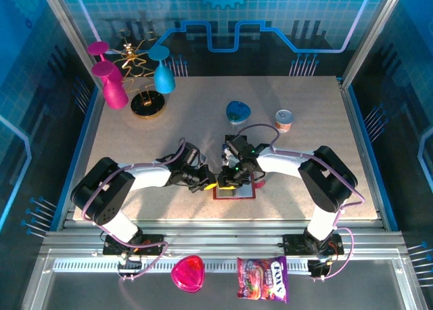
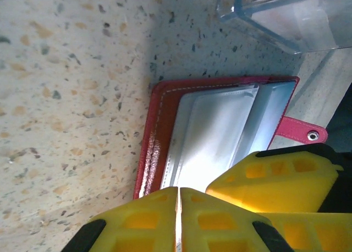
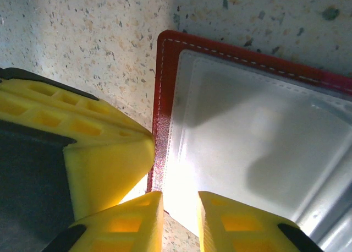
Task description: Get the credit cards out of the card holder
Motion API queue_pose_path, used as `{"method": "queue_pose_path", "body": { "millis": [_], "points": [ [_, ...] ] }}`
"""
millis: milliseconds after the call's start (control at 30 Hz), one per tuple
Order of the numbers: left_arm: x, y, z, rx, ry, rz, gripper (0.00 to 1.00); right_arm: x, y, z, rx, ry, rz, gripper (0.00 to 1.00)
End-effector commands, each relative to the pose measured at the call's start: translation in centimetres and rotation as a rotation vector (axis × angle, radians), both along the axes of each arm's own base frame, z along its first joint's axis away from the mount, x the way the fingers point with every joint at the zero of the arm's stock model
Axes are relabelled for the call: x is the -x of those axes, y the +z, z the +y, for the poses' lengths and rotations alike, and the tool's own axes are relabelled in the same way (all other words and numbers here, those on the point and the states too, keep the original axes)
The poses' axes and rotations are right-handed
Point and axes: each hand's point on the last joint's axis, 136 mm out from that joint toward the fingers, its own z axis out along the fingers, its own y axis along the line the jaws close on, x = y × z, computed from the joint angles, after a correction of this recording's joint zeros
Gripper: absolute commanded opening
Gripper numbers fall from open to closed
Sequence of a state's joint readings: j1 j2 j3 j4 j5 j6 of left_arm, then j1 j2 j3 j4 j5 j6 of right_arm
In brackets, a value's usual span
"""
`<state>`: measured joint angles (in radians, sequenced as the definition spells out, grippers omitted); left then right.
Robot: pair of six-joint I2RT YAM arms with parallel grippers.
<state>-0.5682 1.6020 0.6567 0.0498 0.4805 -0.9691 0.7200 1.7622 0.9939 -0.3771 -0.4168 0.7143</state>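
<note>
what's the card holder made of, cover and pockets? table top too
Card holder cover: red leather or imitation, slight sheen, pale edge stitching. Pockets: pale glossy plastic film, likely; strong glare. Table: speckled stone-look surface, matte; real material unclear.

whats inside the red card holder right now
Open card holder shows pale silvery pocket sleeves; no card clearly visible. Its near edge is covered by yellow fingers.

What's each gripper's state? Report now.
Left gripper: shut at the edge of the card holder; any grip cannot be told.
Right gripper: slightly open over its pale pocket.
</note>
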Motion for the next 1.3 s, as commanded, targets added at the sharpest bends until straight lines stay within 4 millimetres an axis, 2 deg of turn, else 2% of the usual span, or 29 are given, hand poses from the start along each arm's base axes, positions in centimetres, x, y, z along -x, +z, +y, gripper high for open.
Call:
{"method": "queue_pose_path", "body": {
  "millis": [0, 733, 1267],
  "points": [
    [0.6, -0.2, -0.5, 0.008, -0.033, 0.029, 0.09, 0.8, -0.2, -0.5, 0.03, -0.009, 0.017, 0.23],
    [2.1, -3.2, 0.9, -0.072, -0.059, 0.085, 0.08, 0.9, -1.7, -2.3, 0.128, -0.036, 0.023, 0.28],
    [1.9, -3.7, 0.8, -0.079, -0.061, 0.095, 0.08, 0.4, -1.0, -3.5, 0.089, -0.06, 0.018, 0.29]
  ]
}}
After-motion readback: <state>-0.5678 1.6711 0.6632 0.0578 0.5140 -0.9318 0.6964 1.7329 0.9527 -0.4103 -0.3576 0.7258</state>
